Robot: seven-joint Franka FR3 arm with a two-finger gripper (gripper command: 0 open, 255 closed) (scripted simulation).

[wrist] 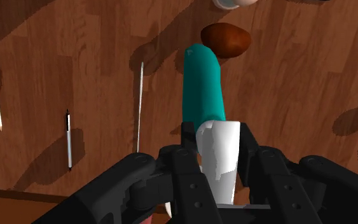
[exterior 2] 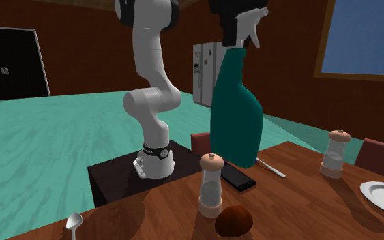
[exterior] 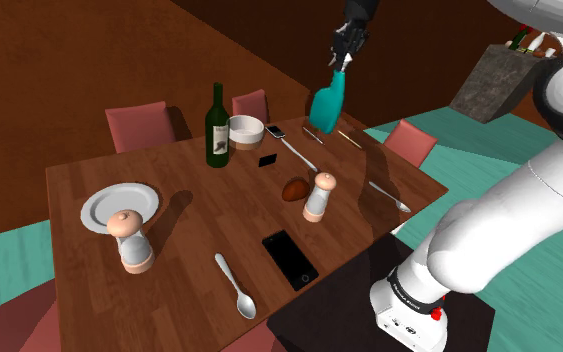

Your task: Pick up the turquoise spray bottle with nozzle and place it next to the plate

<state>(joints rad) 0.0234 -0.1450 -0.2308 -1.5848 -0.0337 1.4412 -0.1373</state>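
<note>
Gripper (exterior: 342, 62) points down, clasping spray bottle (exterior: 329, 101) above table (exterior: 194, 215).

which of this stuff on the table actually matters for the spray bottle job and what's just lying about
Job: turquoise spray bottle, held above the table in the shut gripper; white plate.

Lying about: wine bottle; white bowl; large black phone; spoon; brown lump; grinder by the plate; grinder by the lump.

White Franka arm (exterior: 509, 215) raised high; all-black 2-finger gripper (exterior: 345, 58) points down, clamped on white nozzle of turquoise spray bottle (exterior: 328, 102).
</note>
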